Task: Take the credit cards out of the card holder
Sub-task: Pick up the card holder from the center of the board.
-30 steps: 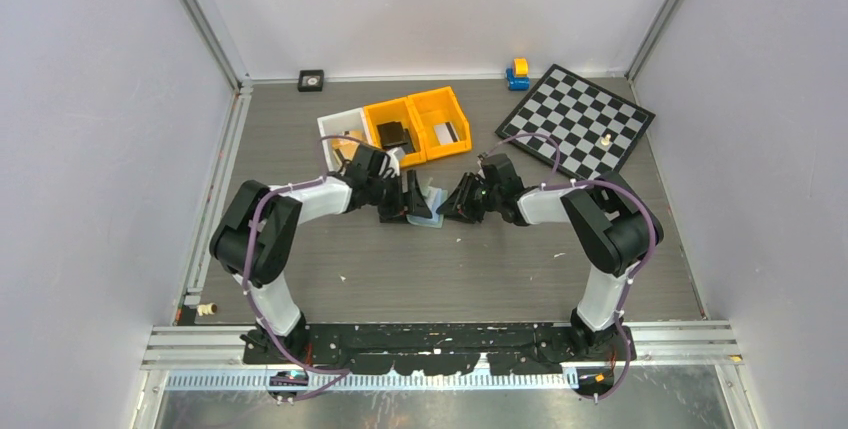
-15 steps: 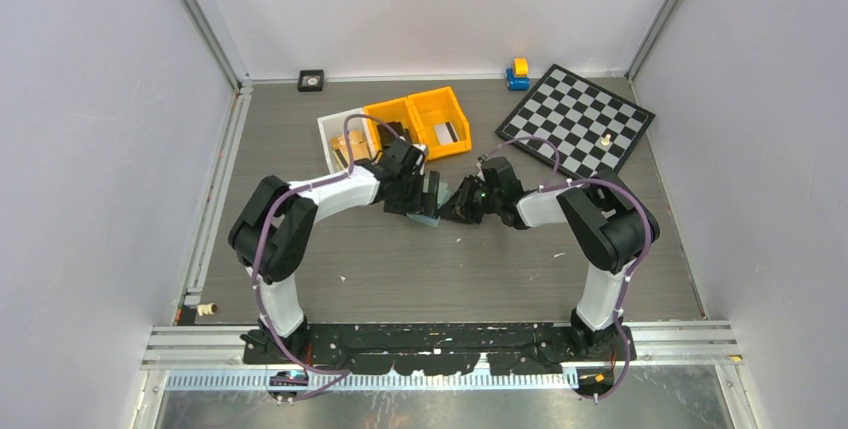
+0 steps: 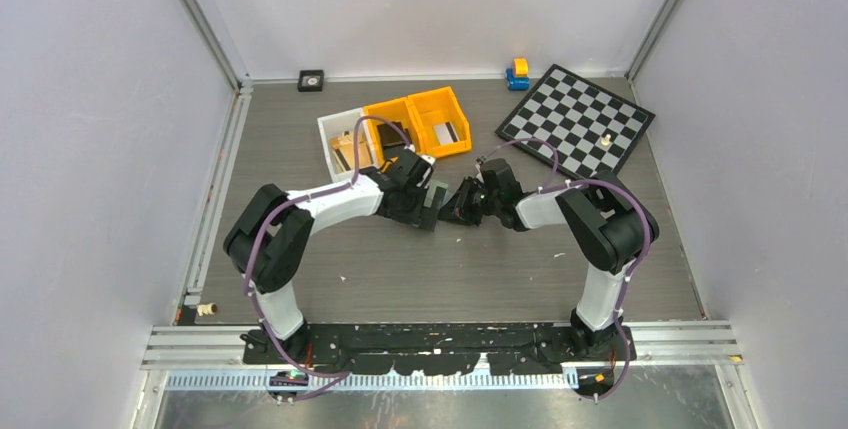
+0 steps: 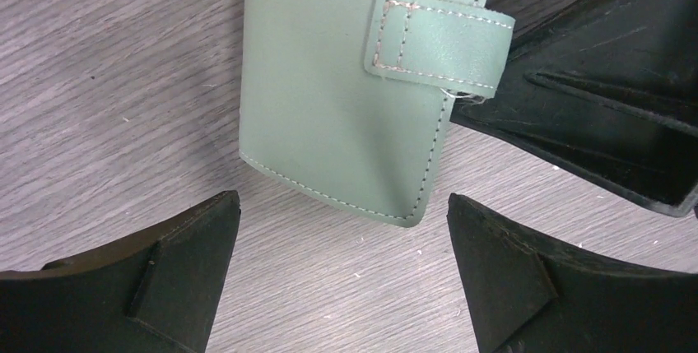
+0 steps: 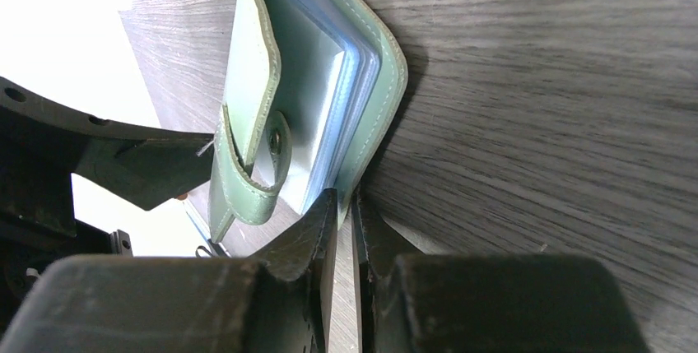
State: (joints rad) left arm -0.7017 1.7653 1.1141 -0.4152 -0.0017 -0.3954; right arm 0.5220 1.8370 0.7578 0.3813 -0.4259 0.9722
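Observation:
The pale green card holder (image 4: 346, 106) lies on the grey wood table, its snap strap (image 4: 436, 48) folded over one edge. My left gripper (image 4: 342, 201) hangs just above its near edge, open wide with nothing between the fingers. In the right wrist view the card holder (image 5: 247, 65) stands partly open, showing glossy light-blue sleeves (image 5: 329, 98). My right gripper (image 5: 346, 197) is shut on the edge of its lower cover. I cannot make out any credit cards in the sleeves. From above, both grippers (image 3: 430, 204) (image 3: 458, 204) meet at the table's middle and hide most of the holder.
Behind the grippers stand a white bin (image 3: 340, 139) and two orange bins (image 3: 395, 114) (image 3: 445, 109) with flat items inside. A checkerboard (image 3: 578, 119) lies at the back right, with a blue-and-yellow toy (image 3: 517, 73) beside it. A small black square (image 3: 311, 79) sits at the back wall.
My left gripper has turned in place above the card holder and opened wide. My right gripper has closed further on the holder's edge and stayed in place.

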